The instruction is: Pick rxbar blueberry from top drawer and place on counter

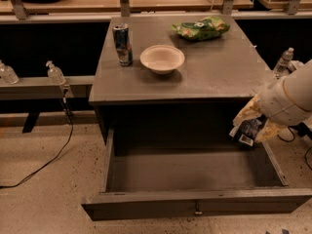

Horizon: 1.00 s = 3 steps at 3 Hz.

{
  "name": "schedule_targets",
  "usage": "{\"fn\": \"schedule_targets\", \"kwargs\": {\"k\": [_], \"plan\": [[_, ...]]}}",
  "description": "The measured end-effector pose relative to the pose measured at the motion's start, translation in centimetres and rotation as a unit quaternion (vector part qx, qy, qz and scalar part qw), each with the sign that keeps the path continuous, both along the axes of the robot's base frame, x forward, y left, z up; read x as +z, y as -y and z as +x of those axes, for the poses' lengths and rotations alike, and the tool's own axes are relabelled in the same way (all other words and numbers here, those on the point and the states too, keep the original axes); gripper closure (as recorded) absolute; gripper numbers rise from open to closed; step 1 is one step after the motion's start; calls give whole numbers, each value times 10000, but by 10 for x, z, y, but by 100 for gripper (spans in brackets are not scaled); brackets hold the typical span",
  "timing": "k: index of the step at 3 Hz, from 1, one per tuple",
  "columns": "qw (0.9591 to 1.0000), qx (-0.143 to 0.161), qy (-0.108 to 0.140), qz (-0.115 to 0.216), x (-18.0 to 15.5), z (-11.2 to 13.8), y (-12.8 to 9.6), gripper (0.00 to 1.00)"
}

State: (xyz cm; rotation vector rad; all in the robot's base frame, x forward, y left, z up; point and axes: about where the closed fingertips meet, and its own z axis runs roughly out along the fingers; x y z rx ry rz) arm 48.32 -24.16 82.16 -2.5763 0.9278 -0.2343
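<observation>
Gripper [254, 126] fingers were clamped on the rxbar blueberry [246, 133], hanging above the right end of the top drawer [146, 206]. The counter [214, 69] lay up-left, just beyond.

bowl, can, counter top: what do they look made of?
Bowl: matte off-white, looks like paper or plastic. Can: likely metal, glossy printed side. Counter: dull scuffed grey, perhaps laminate or painted board. Gripper, above the right end of the drawer, holds the snack bar.
</observation>
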Motion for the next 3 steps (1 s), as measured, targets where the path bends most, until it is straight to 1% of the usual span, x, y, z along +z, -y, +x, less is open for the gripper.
{"fn": "schedule_targets", "kwargs": {"k": [1,2,3], "plan": [[9992,317,253,50,52,-4,-9,100],[9973,572,447,-55,89,19,-22,100],[9964,618,568,-142,107,56,-36,100]]}}
